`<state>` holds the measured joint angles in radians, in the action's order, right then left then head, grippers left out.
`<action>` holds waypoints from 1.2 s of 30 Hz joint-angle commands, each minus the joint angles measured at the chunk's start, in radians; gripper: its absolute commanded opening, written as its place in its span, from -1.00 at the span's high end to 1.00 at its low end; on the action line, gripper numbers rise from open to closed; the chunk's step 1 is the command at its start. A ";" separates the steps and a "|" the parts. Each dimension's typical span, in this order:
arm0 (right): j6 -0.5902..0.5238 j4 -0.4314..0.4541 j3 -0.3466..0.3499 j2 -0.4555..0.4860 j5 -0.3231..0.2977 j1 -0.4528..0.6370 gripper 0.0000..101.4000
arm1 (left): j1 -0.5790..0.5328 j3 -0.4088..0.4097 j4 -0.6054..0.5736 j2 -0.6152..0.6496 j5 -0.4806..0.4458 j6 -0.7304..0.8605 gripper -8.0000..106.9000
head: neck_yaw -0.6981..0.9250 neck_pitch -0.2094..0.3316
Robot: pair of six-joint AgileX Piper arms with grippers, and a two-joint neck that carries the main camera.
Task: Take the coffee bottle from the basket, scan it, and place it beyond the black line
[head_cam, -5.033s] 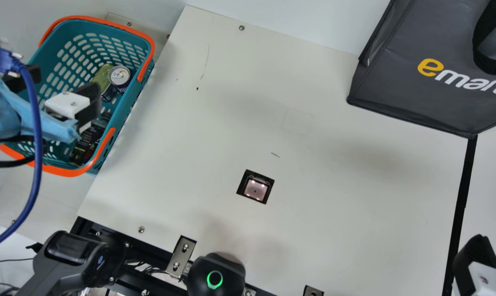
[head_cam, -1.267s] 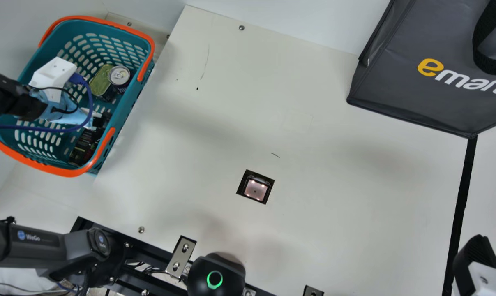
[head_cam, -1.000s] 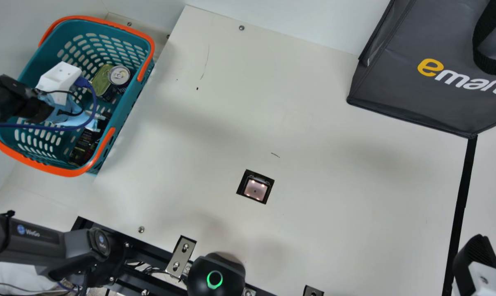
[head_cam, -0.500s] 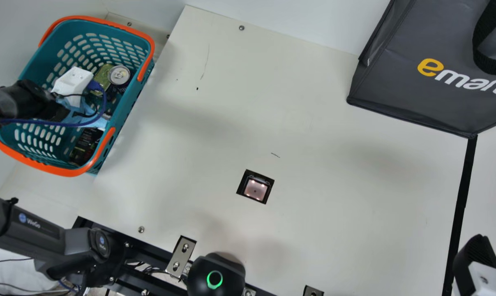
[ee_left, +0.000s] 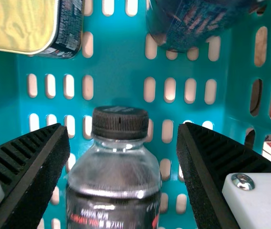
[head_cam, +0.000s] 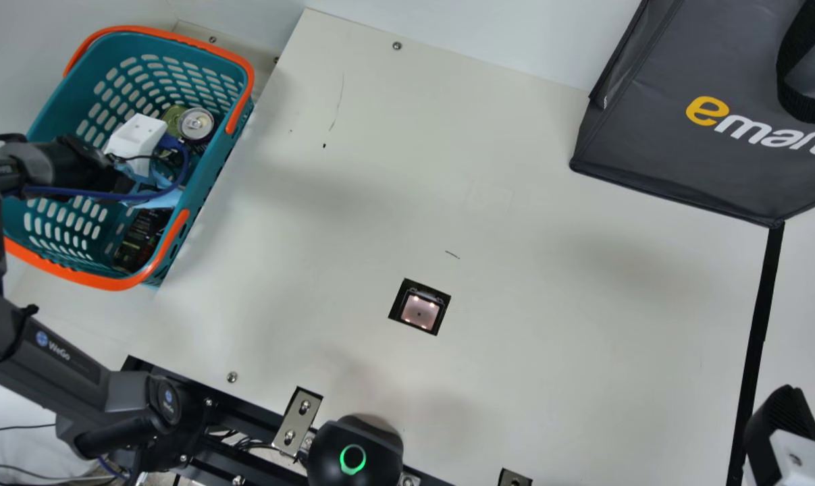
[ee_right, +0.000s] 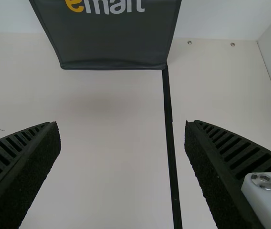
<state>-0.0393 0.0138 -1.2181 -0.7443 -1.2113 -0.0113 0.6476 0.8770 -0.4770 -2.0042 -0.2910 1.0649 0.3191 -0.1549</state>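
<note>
With the coffee bottle in the basket and unheld, the relation that matters is bottle versus left gripper. Left gripper is spread, nothing in its grasp; fingers stand on opposite sides of the bottle, a bit of basket showing between bottle and each finger, so no contact visible. Cap is between the fingertips; the bottle's long axis runs away from the cap roughly along the gap, not across it, so closing should squeeze it from the sides. Whether it lies flat or leans, can't tell. Centering looks decent. Height match can't be judged from here; if the fingers sit too high, they may pinch only the cap or shoulder and let it swing. Likely next: small descent if needed, then close and lift clear of the rim. Right gripper is well apart, by the black line, spread and holding nothing, so left is the nearer one. Scanner in the bench is between basket and line. Early stage: grasp, scan and placing all left to do.
</note>
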 commanded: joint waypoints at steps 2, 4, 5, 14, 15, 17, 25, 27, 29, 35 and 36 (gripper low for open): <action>0.000 0.000 0.000 0.000 0.000 0.000 -0.79 | -0.003 0.008 -0.020 -0.023 0.013 0.013 -0.71 | 0.002 0.017; 0.000 0.000 0.000 0.000 0.000 0.000 -0.79 | -0.005 0.016 -0.037 -0.039 0.022 0.025 -0.71 | 0.002 0.017; 0.000 0.000 0.000 0.000 0.000 0.000 -0.79 | -0.005 0.020 -0.046 -0.046 0.026 0.032 -0.71 | 0.002 0.017; 0.000 0.000 0.000 0.000 0.000 0.000 -0.79 | -0.004 0.047 -0.123 -0.086 0.036 0.091 -0.24 | 0.002 0.017; 0.000 0.000 0.000 0.000 0.000 0.000 -0.79 | -0.004 0.049 -0.131 -0.089 0.035 0.097 -0.12 | 0.002 0.017; 0.000 0.000 0.000 0.000 0.000 0.000 -0.79 | -0.004 0.052 -0.145 -0.091 0.030 0.109 0.11 | 0.002 0.017; 0.000 0.000 0.000 0.000 0.000 0.000 -0.79 | 0.009 0.054 -0.179 -0.065 0.005 0.139 0.68 | 0.002 0.017; 0.000 0.000 0.000 0.000 0.000 0.000 -0.79 | 0.015 0.055 -0.182 -0.047 -0.009 0.140 0.68 | 0.002 0.017; 0.000 0.000 0.000 0.000 0.000 0.000 -0.79 | 0.021 0.056 -0.183 -0.027 -0.024 0.140 0.68 | 0.002 0.017; 0.000 0.000 0.000 0.000 0.000 0.000 -0.79 | 0.044 0.062 -0.179 0.048 -0.081 0.133 0.68 | 0.002 0.017; 0.000 0.000 0.000 0.000 0.000 0.000 -0.79 | 0.049 0.064 -0.177 0.062 -0.092 0.131 0.68 | 0.002 0.017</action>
<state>-0.0393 0.0138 -1.2181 -0.7443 -1.2113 -0.0113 0.6922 0.9379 -0.6569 -1.9602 -0.3669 1.1986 0.3191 -0.1549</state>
